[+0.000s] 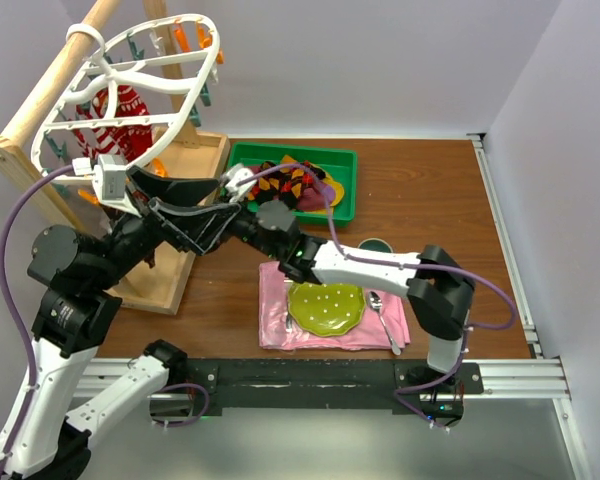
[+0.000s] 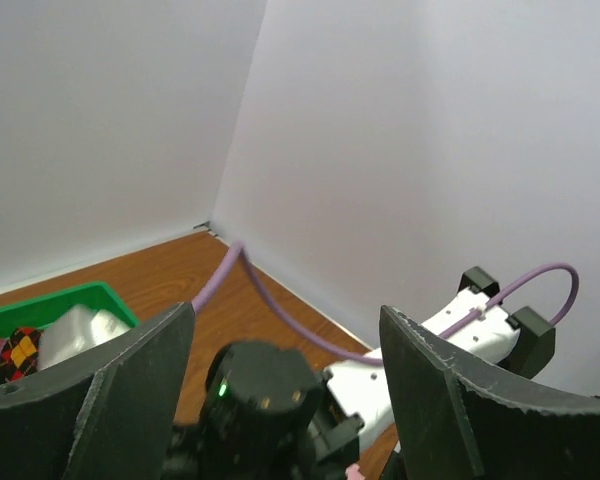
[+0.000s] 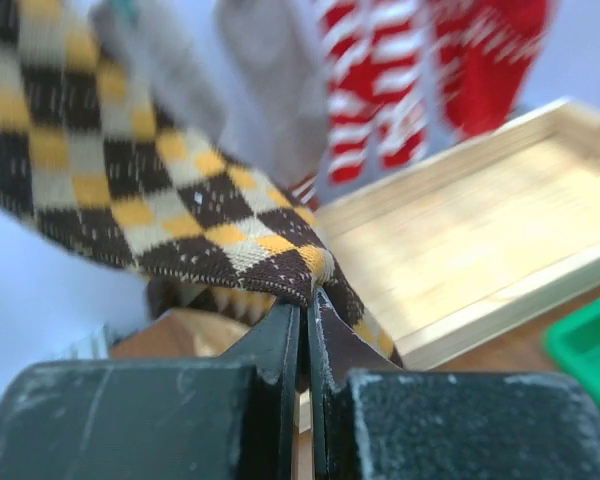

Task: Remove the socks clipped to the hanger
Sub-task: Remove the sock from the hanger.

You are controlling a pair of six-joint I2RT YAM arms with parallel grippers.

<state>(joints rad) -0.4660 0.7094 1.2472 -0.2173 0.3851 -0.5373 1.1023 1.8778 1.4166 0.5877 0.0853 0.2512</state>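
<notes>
The white oval hanger [image 1: 130, 85] hangs at the top left, with red-and-white striped socks [image 1: 115, 115] clipped under it. In the right wrist view my right gripper [image 3: 305, 298] is shut on the lower edge of a brown-and-yellow argyle sock [image 3: 130, 170] that hangs up to the left. Grey socks [image 3: 270, 80] and the striped socks [image 3: 400, 80] hang behind it. My left gripper [image 2: 285, 390] stands open above the right arm's wrist [image 2: 265, 400], with nothing between its fingers [image 2: 130, 400]. From above, the left gripper [image 1: 215, 205] covers most of the right gripper.
A green bin [image 1: 345, 160] behind the arms holds several loose socks [image 1: 300, 185]. The wooden rack [image 1: 35, 110] and its tray base [image 1: 195, 160] stand on the left. A pink napkin [image 1: 275, 310] carries a green plate [image 1: 325, 305] and a spoon [image 1: 380, 312].
</notes>
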